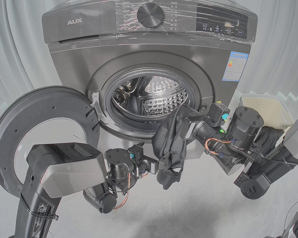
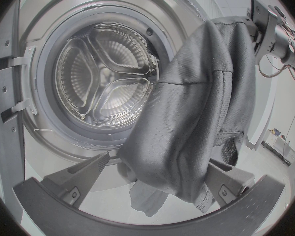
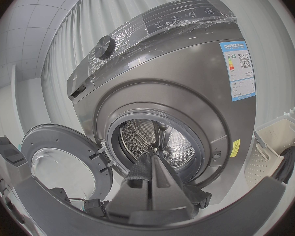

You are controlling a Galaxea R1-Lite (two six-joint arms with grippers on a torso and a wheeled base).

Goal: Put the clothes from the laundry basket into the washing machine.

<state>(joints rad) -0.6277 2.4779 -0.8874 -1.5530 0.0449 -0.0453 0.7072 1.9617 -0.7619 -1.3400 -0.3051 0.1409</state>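
A black garment point(image 1: 170, 139) hangs in front of the lower right rim of the washing machine's open drum point(image 1: 149, 96). My right gripper point(image 1: 186, 118) is shut on its top edge; its fingers point(image 3: 160, 184) pinch the dark cloth point(image 3: 139, 169). My left gripper point(image 1: 160, 164) sits lower, at the garment's hanging part. It is open, and the cloth point(image 2: 193, 108) drapes between its spread fingers point(image 2: 88, 172). The white laundry basket point(image 1: 268, 109) stands to the right of the machine, with another dark garment point(image 3: 290, 161) over its edge.
The round door point(image 1: 49, 123) is swung fully open to the left, close to my left arm. The metal drum point(image 2: 101, 79) looks bare inside. Grey floor lies below the garment, and pale curtains hang behind the machine.
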